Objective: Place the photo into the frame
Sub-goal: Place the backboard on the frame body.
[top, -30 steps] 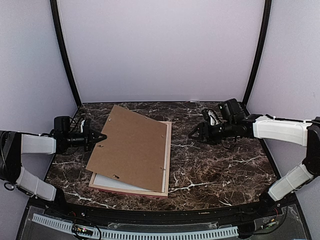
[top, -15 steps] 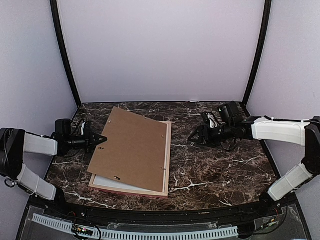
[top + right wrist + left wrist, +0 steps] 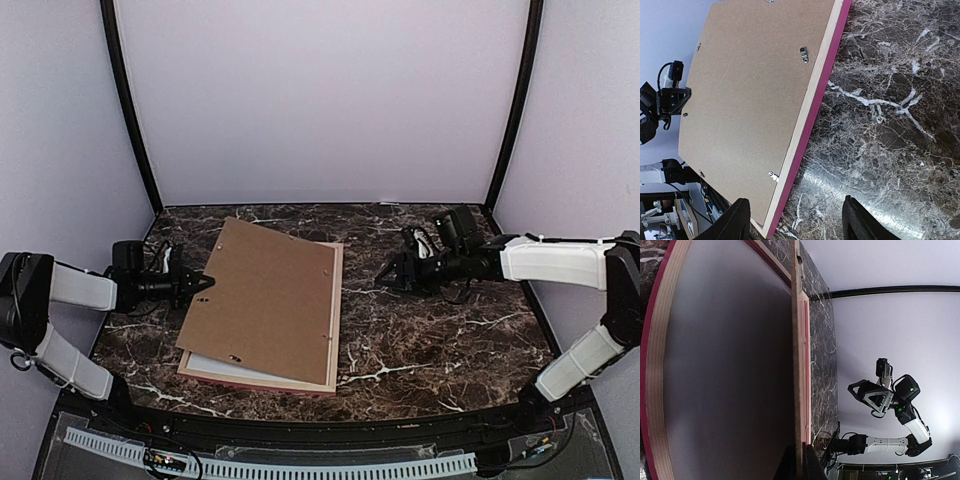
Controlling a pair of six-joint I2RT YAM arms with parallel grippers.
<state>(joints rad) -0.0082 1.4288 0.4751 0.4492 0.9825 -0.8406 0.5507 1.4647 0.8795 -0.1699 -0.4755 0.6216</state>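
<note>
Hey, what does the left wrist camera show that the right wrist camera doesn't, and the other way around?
Left wrist only: the pale sheet lying inside the frame, beneath the raised backing board. Right wrist only: the board's brown face with its metal clips. Both: the pink-edged frame, the board and the marble table. Each view also catches the opposite arm in the distance, the right arm and the left arm.

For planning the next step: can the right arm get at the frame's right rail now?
Probably yes: the right gripper is open, points toward the frame, and nothing stands between them.
</note>
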